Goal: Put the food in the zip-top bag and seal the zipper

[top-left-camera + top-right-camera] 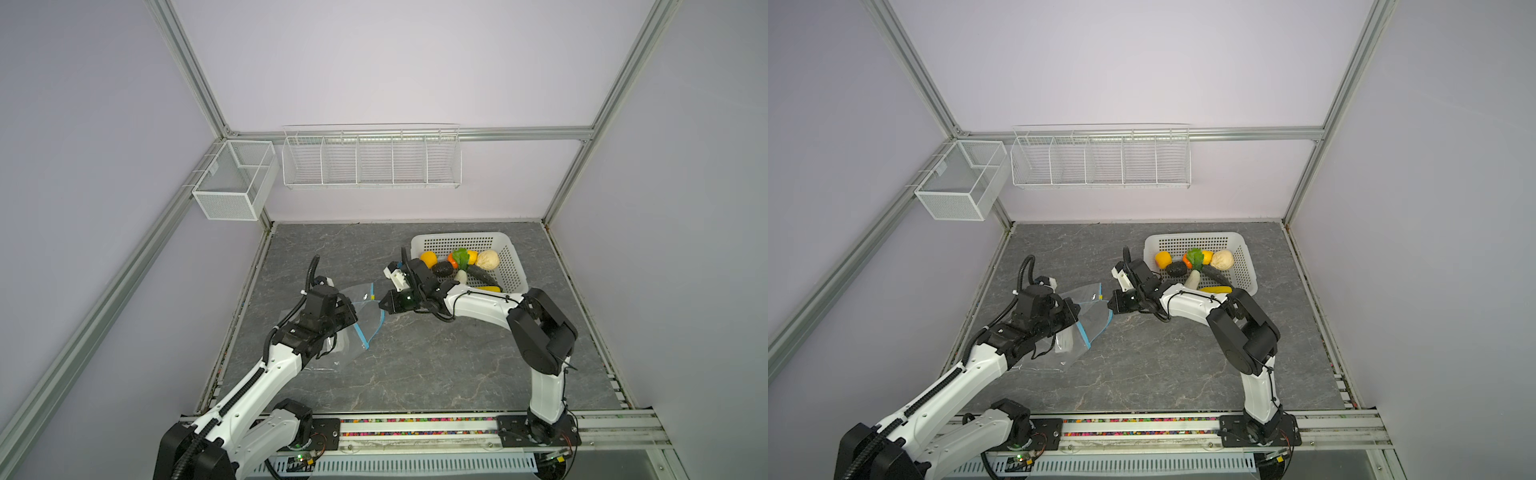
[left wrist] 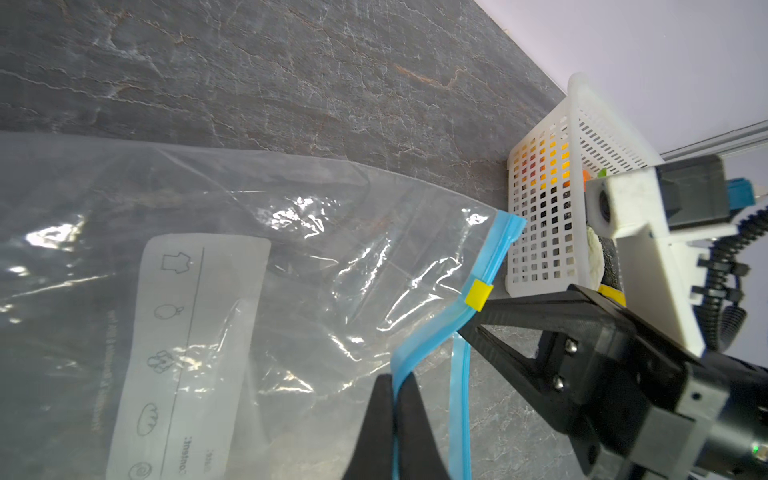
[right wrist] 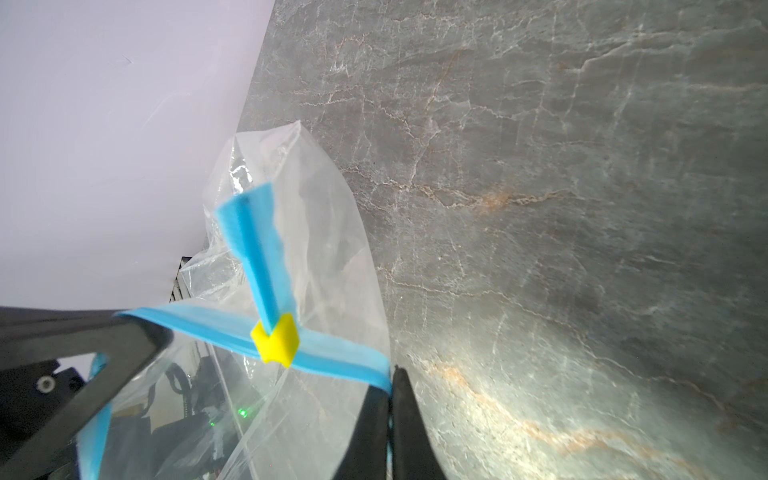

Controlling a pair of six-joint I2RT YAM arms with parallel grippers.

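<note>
Top views both show one bench [image 1: 415, 365] carrying one white basket [image 1: 457, 241] near its far right corner and one zip-top bag [image 1: 361, 303] toward its left edge. The bag's mouth faces right, and its zipper [image 2: 432, 340] runs far-to-near. Roughly eight food pieces [image 1: 487, 259] sit in the basket. Of two grippers, the left gripper [image 2: 395, 399] and right gripper [image 3: 390, 395] each clamp the zipper, the right beside the one yellow slider [image 2: 478, 294].

The bag [image 2: 291, 195] is thin clear plastic, glossy and crinkled, with a matt white label [image 2: 208, 291] like paper. Its zipper [image 2: 440, 332], clamped in the jaws of the left gripper [image 2: 397, 380] and the right gripper [image 3: 390, 376], is smooth light-blue plastic. The slider [image 2: 478, 294] between the two pairs of jaws is opaque yellow plastic. The jaws are matt black plastic. Beyond them the basket [image 2: 540, 232] is white perforated plastic. Beneath them the table [image 2: 291, 83] is dark veined stone-look with a soft sheen.
</note>
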